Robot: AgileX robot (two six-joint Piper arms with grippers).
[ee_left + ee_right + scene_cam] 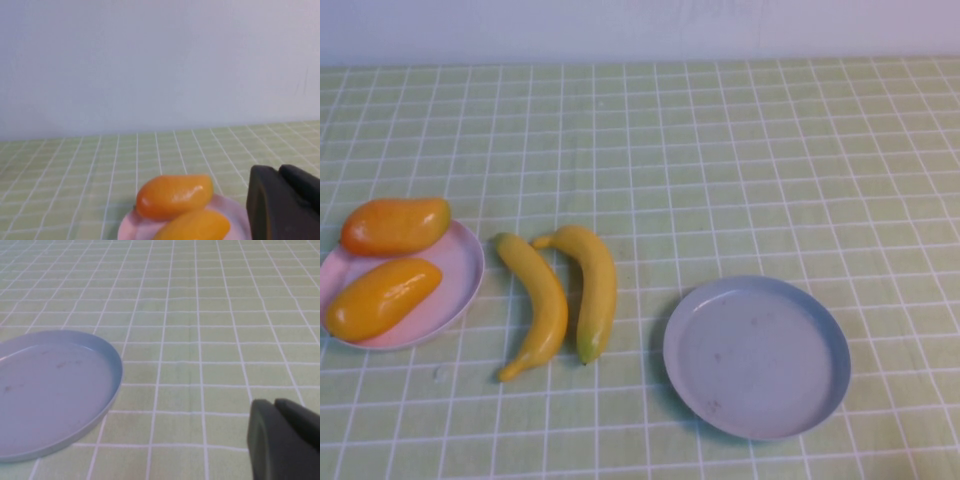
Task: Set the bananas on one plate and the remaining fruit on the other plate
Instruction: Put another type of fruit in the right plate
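Note:
Two yellow bananas (535,300) (592,285) lie side by side on the green checked cloth, between the plates. The pale pink plate (465,262) at the left holds a deeper orange mango-like fruit (395,226) and a yellow-orange one (382,298). The grey-blue plate (756,355) at the right holds nothing. Neither gripper shows in the high view. My left gripper (279,172) is shut and empty, raised near the pink plate (131,227), which carries the two fruits (174,195) (195,226). My right gripper (274,407) is shut and empty, beside the grey-blue plate (50,390).
The green checked cloth (720,150) covers the whole table. A pale wall (640,25) runs along the far edge.

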